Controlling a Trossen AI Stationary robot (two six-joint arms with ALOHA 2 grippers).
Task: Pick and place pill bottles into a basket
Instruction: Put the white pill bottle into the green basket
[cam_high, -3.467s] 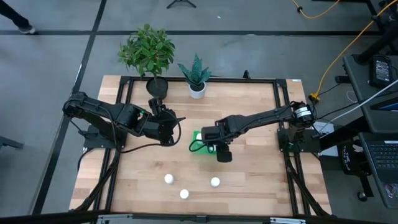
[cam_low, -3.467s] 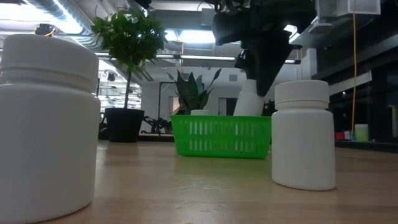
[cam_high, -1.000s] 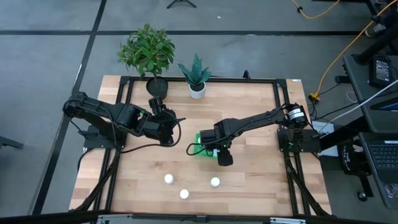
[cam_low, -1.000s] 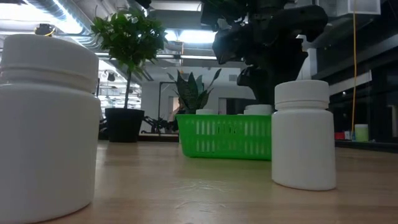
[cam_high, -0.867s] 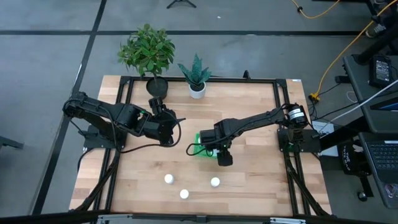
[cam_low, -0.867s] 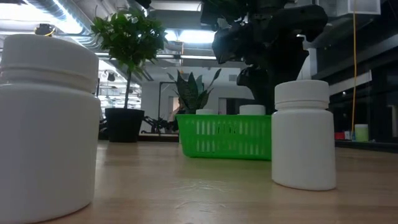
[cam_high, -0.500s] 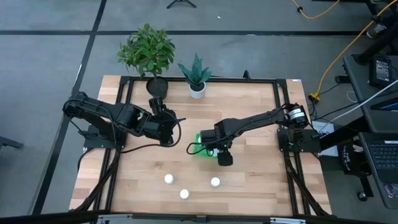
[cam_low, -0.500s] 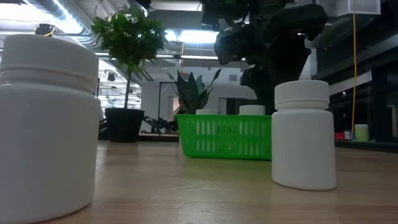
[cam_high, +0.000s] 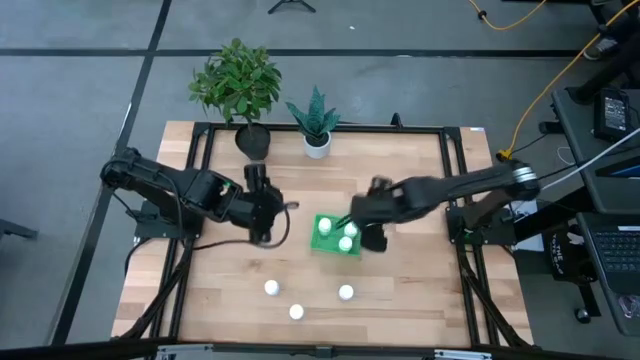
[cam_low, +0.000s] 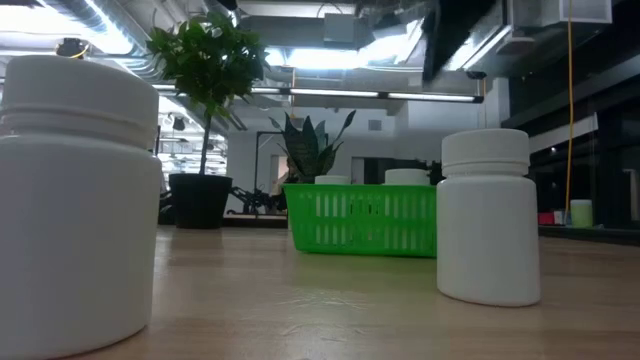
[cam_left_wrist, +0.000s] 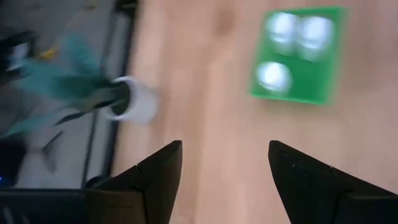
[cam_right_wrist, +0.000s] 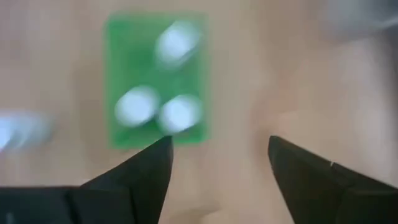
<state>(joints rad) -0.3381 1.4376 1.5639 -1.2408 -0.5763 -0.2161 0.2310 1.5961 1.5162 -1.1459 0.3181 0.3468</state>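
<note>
The green basket (cam_high: 336, 236) stands mid-table with three white pill bottles (cam_high: 346, 231) upright in it; the right wrist view shows them from above (cam_right_wrist: 177, 115). Three more pill bottles stand on the table near its front edge (cam_high: 271, 288), (cam_high: 297, 312), (cam_high: 345, 293). My right gripper (cam_high: 375, 232) hangs open just right of the basket, above it, nothing between its fingers (cam_right_wrist: 219, 144). My left gripper (cam_high: 268, 222) is open left of the basket, also holding nothing (cam_left_wrist: 224, 149).
A white pot with a spiky plant (cam_high: 317, 143) and a black pot with a leafy plant (cam_high: 252, 138) stand at the table's far edge. In the low view two bottles (cam_low: 486, 215), (cam_low: 75, 200) stand in front of the basket (cam_low: 365, 220).
My right gripper has risen from the basket, leaving a bottle standing in the basket. My left gripper has swung a little toward the near edge. The basket has stayed in place.
</note>
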